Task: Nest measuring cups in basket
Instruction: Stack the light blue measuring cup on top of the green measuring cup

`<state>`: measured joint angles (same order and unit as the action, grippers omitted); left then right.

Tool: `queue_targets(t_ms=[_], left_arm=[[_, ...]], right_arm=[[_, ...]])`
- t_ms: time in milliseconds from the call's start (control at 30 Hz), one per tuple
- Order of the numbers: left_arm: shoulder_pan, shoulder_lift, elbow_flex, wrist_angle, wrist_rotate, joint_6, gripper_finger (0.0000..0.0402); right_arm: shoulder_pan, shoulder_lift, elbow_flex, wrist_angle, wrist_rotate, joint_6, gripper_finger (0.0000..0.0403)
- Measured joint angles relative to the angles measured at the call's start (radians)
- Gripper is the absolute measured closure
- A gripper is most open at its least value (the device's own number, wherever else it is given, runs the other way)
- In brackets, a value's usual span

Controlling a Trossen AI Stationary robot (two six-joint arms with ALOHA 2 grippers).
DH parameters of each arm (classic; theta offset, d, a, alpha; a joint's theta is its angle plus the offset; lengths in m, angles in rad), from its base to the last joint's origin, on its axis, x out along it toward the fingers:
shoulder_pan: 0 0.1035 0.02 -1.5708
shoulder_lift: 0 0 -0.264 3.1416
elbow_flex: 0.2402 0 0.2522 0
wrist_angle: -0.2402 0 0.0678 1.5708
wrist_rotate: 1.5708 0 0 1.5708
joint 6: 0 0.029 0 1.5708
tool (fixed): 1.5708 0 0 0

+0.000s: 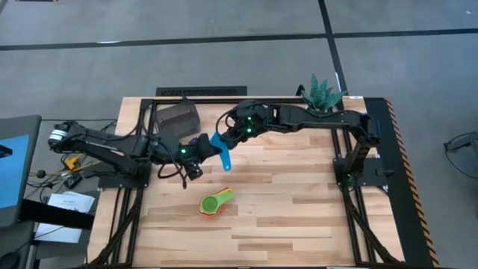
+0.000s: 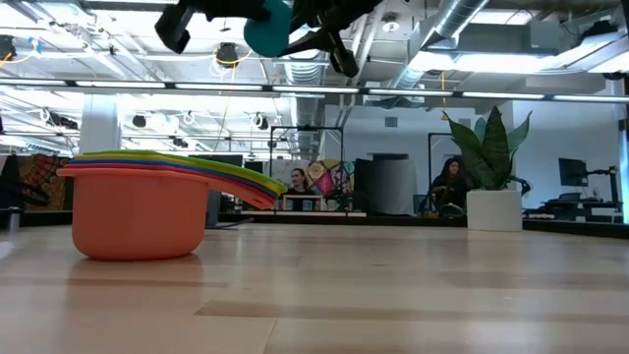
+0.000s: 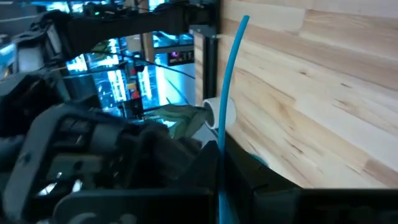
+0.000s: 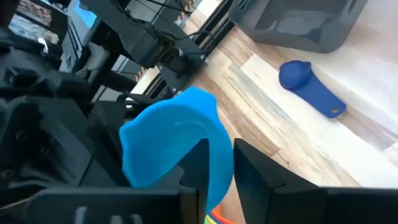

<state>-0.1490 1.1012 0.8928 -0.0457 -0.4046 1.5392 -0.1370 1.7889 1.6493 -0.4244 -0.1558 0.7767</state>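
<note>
Flanking light blue cup (image 1: 221,148) — basket (image 1: 178,116), dark blue cup (image 4: 308,84), nested stack (image 1: 216,202).

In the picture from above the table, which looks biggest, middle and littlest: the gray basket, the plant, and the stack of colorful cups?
Largest to smallest, as seen from above:
1. The basket.
2. The plant, a bit smaller, though its spread leaves make it a close call with the basket.
3. The stack of cups, clearly the smallest.
</note>
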Motion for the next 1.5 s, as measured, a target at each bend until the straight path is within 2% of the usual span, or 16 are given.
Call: queue_targets(t_ms=[167,233,300,467,567,667,767,900,1033,1133,1300,1500], left_arm=[[0.004,0.008,-0.001,0.035,-0.013,-0.042,0.0401],[0.004,0.006,-0.001,0.05,-0.035,-0.127,0.0401],[0.004,-0.003,-0.001,0.058,-0.073,-0.242,0.0395],[-0.031,-0.053,-0.001,0.008,-0.192,-0.602,0.0349],[-0.071,-0.11,0.001,-0.067,-0.324,-0.827,0.031],[-0.126,-0.154,0.001,-0.194,-0.423,-1.114,0.0269],[-0.176,-0.221,0.0,-0.33,-0.452,-1.444,0.0236],[-0.198,-0.279,0.0,-0.445,-0.445,-1.905,0.0214],[-0.197,-0.301,0.001,-0.546,-0.439,-2.215,0.0213],[-0.196,-0.284,0.0,-0.603,-0.391,-2.385,0.0215],[-0.2,-0.219,0.0,-0.636,-0.302,-2.628,0.022],[-0.209,-0.113,0.0,-0.663,-0.188,-2.829,0.0231]], right_arm=[[0.003,0.0,0.0,-0.024,0.003,-0.038,0.0356],[0.004,0.0,0.001,-0.02,0.01,-0.066,0.0384],[0.003,-0.001,0.003,-0.02,0.016,-0.09,0.039],[-0.004,-0.001,0.003,-0.021,0.036,-0.168,0.0386],[-0.009,0.002,-0.004,-0.06,0.016,-0.271,0.0396],[-0.007,-0.002,-0.002,-0.086,0.017,-0.375,0.0394],[-0.004,-0.002,0.0,-0.109,0.023,-0.476,0.0394],[0.033,0.0,-0.001,-0.111,0.03,-0.609,0.0396],[0.087,0.0,-0.001,-0.113,0.065,-0.729,0.0396],[0.115,0.017,0.002,-0.076,0.102,-0.821,0.0396],[0.151,0.079,0.006,0.0,0.102,-0.889,0.0397],[0.212,0.184,0.022,-0.009,0.09,-1.02,0.0397]])
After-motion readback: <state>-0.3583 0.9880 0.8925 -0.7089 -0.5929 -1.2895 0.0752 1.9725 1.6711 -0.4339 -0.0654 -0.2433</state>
